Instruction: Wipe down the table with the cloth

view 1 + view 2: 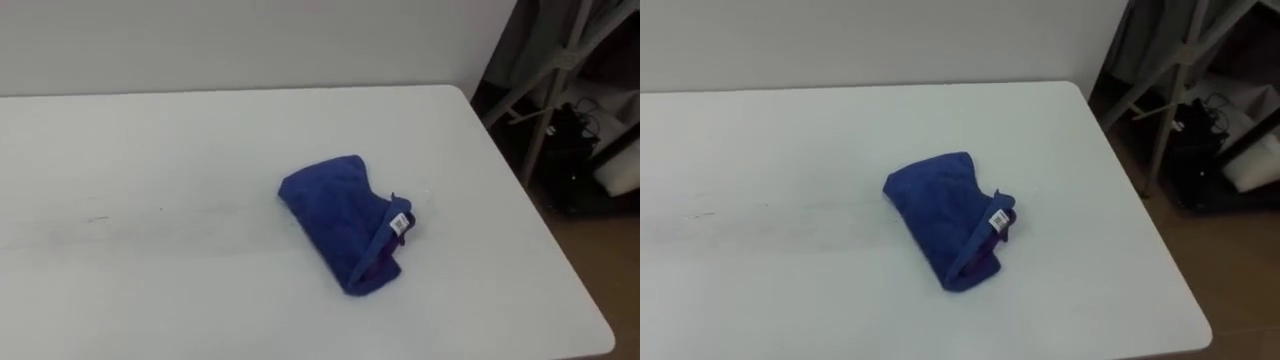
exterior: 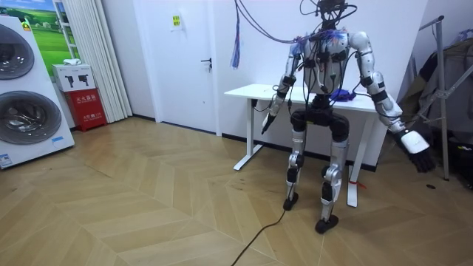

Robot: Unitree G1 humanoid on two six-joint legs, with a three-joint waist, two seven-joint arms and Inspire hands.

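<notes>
- The robot stands square to the white table, both arms hanging clear of the top, and nothing is in either hand.
- The left hand hangs by the table's front edge. It's open.
- The right hand is out wide past the table's right end, low, fingers loose and empty.
- The blue cloth lies bunched on the tabletop, right of the middle, with its white tag poking out on the right side. Nobody's touching it.
- Lying in a lump like that, I'd say it wants a flat palm on top before it wipes much.
- There's a faint grey smear over to the left, well apart from the cloth. That's likely the target.
- Room to move: a bare top stretches left, so a long sweep is open. To the right the edge is near, and a push that way could drop the cloth.
- The metal rack stands beyond the right end, close to the right arm's swing, so that's one to watch.
</notes>
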